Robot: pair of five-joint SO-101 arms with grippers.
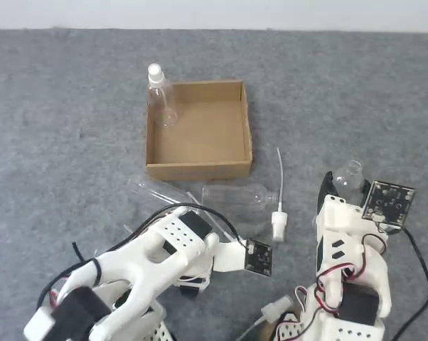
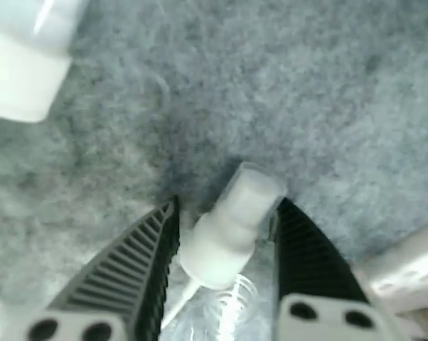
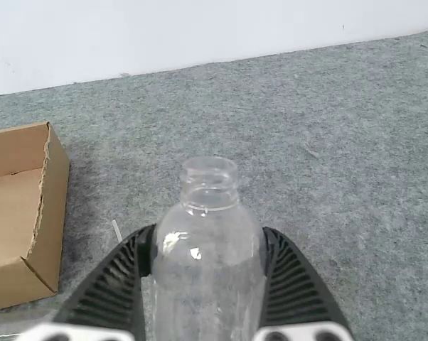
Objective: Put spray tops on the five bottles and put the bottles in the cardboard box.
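L tool (image 2: 227,207) closes on spray top (image 2: 232,220) | R tool (image 3: 208,240) grips uncapped bottle (image 3: 208,206)

One cardboard box (image 1: 200,170), four bottles (image 1: 239,197) and four spray tops (image 1: 279,222).

Held bottle (image 3: 207,249): base cut off by the picture's edge, between the fingers of the right pincer (image 3: 207,234).
Cardboard box (image 3: 29,213): cropped in the right wrist view; we make out one corner.
Targeted spray top (image 2: 232,227): blurred in the left pincer (image 2: 227,209); we cannot tell whether it sits on a neck.
Corner spray top (image 2: 22,57): blurred and cropped.
Lying bottle (image 1: 153,190): one end hidden under the left arm (image 1: 164,249).
Front spray top (image 1: 274,309): partly behind the right arm (image 1: 349,249).
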